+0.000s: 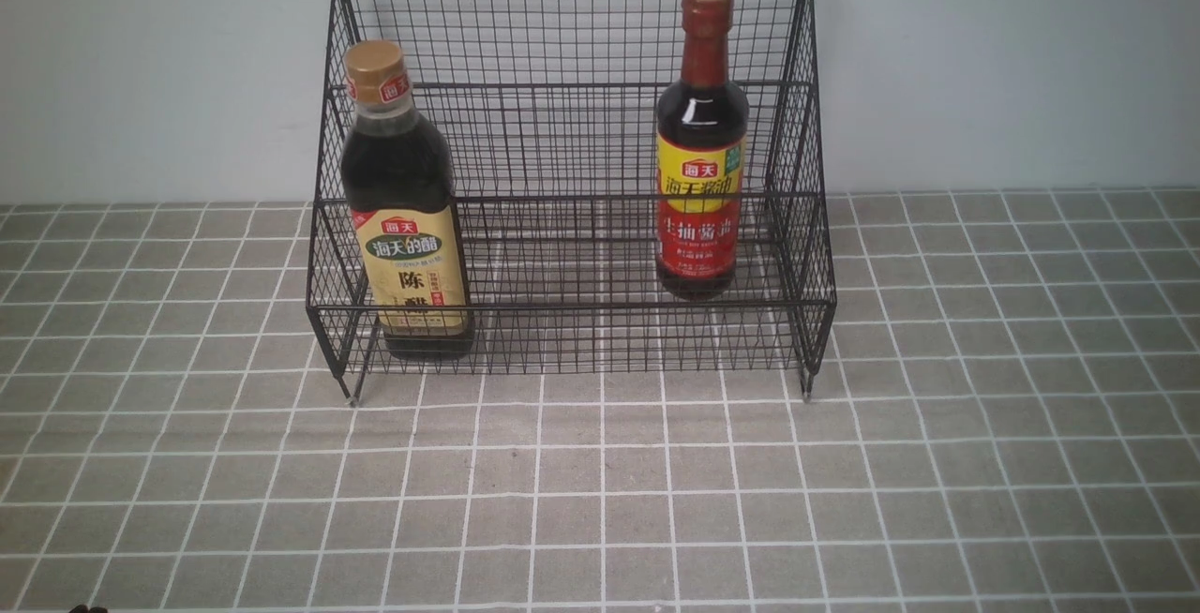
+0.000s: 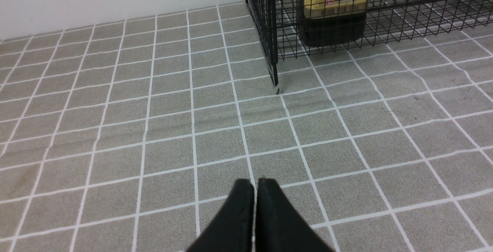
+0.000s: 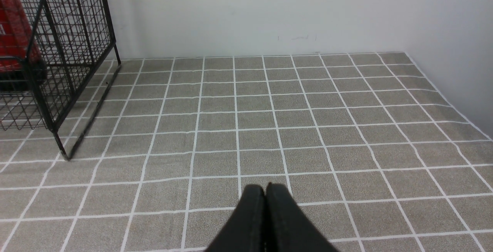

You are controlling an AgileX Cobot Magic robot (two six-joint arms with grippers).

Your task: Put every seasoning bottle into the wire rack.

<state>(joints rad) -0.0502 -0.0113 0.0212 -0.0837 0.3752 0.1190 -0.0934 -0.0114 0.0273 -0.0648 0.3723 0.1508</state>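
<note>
The black wire rack [image 1: 562,126] stands against the back wall. A broad dark bottle with a gold cap and beige-green label [image 1: 405,219] stands upright in the rack's lower tier at its left end. A slimmer bottle with a red-brown neck and red-yellow label [image 1: 700,154] stands upright on the right side, further back. The left wrist view shows the rack's corner [image 2: 271,24] and the broad bottle's base [image 2: 331,13]; my left gripper [image 2: 255,184] is shut and empty, well short of them. My right gripper [image 3: 265,188] is shut and empty too, away from the rack's side [image 3: 73,44].
A grey cloth with a white grid [image 1: 600,482] covers the table up to the pale wall. The rack's thin feet [image 1: 353,399] rest on it. In the right wrist view a side wall [image 3: 454,44] bounds the table.
</note>
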